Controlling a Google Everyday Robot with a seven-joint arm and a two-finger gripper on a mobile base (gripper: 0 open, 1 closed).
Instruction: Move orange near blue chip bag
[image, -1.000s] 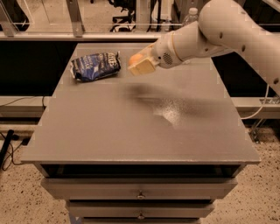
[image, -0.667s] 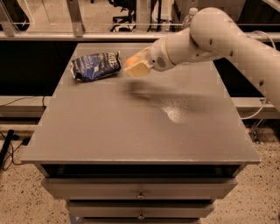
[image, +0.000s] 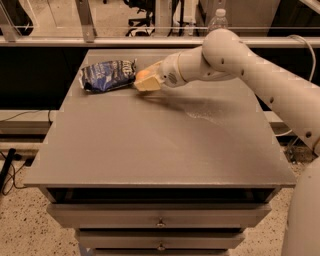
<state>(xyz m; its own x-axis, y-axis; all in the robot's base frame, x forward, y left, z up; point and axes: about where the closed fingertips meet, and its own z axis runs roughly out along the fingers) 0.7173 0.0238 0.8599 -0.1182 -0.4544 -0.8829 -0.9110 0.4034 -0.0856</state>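
- My gripper (image: 145, 81) is in the upper middle of the frame, low over the gray table (image: 150, 150).
- It is opening to release the orange (image: 142, 75).
- The orange is just right of the blue chip bag (image: 107, 75), at the upper left.
- A water bottle (image: 218, 19) stands at the top.

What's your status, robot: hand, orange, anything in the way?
Gripper opening to release the orange, low over the table's far side. Orange just right of the blue chip bag. Nothing between them.

blue chip bag (image: 107, 75) lettering unreadable; jaws releasing orange (image: 142, 75) just beside it.
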